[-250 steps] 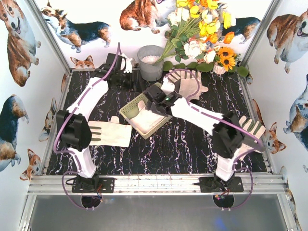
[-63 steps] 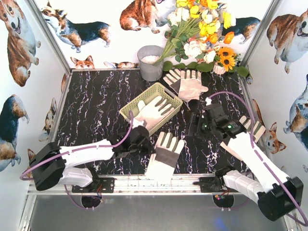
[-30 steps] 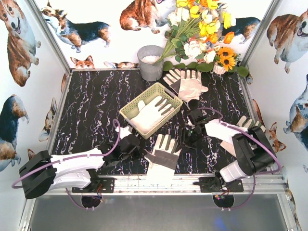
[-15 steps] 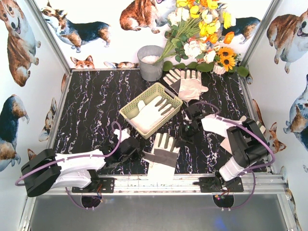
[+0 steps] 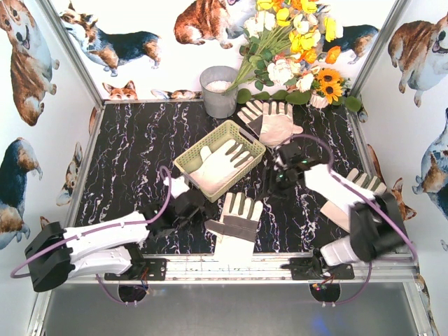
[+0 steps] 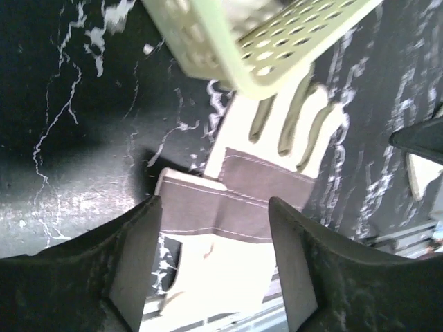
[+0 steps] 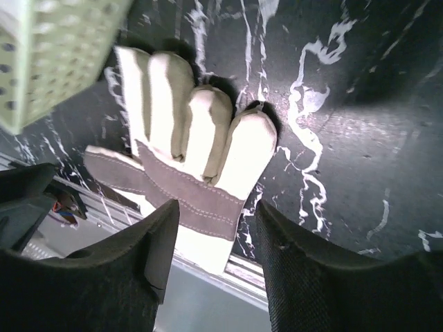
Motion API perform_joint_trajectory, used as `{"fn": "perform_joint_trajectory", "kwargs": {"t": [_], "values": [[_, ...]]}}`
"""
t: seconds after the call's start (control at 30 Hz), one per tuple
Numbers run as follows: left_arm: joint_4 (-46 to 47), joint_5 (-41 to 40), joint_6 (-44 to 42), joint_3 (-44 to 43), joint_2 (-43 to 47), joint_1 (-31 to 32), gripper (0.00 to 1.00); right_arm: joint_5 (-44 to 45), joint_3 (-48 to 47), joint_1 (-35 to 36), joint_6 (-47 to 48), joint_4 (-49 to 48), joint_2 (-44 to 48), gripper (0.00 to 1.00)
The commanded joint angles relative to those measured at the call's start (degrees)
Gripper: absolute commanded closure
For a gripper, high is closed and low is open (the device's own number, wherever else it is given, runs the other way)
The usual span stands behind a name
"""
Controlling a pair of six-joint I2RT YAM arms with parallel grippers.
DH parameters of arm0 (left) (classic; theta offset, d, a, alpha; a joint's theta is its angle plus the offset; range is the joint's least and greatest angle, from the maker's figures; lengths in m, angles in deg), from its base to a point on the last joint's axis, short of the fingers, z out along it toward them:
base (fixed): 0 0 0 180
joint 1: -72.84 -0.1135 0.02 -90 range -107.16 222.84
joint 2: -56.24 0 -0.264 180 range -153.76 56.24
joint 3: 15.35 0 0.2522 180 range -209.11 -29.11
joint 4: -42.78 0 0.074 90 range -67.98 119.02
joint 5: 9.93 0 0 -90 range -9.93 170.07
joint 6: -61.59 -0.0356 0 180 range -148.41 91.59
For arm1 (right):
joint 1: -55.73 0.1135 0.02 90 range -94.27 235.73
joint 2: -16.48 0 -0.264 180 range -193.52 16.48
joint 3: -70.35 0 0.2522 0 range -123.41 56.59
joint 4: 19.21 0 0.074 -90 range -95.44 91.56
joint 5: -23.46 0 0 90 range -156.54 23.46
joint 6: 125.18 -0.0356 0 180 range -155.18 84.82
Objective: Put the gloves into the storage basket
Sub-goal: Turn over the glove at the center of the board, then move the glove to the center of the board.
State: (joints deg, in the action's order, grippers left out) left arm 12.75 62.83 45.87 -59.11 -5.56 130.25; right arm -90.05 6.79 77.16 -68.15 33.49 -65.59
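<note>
The top camera overlooks the whole table [image 5: 133, 161] from above; both wrist cameras closely share the grey-patched glove [image 5: 234, 227].

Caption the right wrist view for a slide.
Open right gripper facing a cream glove with a grey palm band, flat on the black marbled table; storage basket corner at upper left.

The glove [image 6: 239, 204] ahead of the left jaws is matt cream woven cloth, crossed by a grey suede-like band with pale stitching. Beyond it the basket [image 6: 277, 41] is smooth, pale yellow-green plastic, faintly glossy, pierced with holes. The counter [image 7: 332, 138] under the right jaws is glossy black with white marble veins. Both pairs of jaws look like dark, matt, finely grained plastic. Far beyond them, the bucket [image 5: 219, 96] is dull grey metal.
</note>
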Motion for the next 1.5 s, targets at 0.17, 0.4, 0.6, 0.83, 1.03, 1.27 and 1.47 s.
{"fn": "perform_joint_trajectory", "kwargs": {"t": [0.17,0.4,0.6,0.83,1.03,1.27,1.47], "values": [[-25.7,-12.9,-6.4,-18.6,5.4,-0.3,0.13,18.4,-7.2,-2.1,6.0,14.9,19.1,0.43],[-27.2,-5.7,-18.2,-26.1,6.8,-14.5,0.04,28.1,-8.3,-8.8,5.5,16.4,22.6,0.31],[-23.6,1.1,-29.4,-30.3,3.5,-29.8,0.03,24.9,-7.1,-25.9,4.0,14.6,16.8,0.31],[-22.4,-0.8,-35.8,-37.3,-3.8,-33.1,0.02,23.5,-4.8,-38.8,3.3,11.4,10.3,0.33],[-19.8,2.3,-35.5,-35.6,-8.0,-35.3,0.02,21.0,-4.7,-44.9,4.5,8.8,3.5,0.34],[-17.0,4.7,-35.0,-34.8,-10.3,-37.2,0.02,20.7,-9.6,-46.1,6.5,11.5,-8.0,0.44],[-18.2,4.6,-35.4,-35.7,-10.5,-38.0,0.02,19.2,-9.9,-46.1,6.4,9.9,-12.6,0.50]]}}
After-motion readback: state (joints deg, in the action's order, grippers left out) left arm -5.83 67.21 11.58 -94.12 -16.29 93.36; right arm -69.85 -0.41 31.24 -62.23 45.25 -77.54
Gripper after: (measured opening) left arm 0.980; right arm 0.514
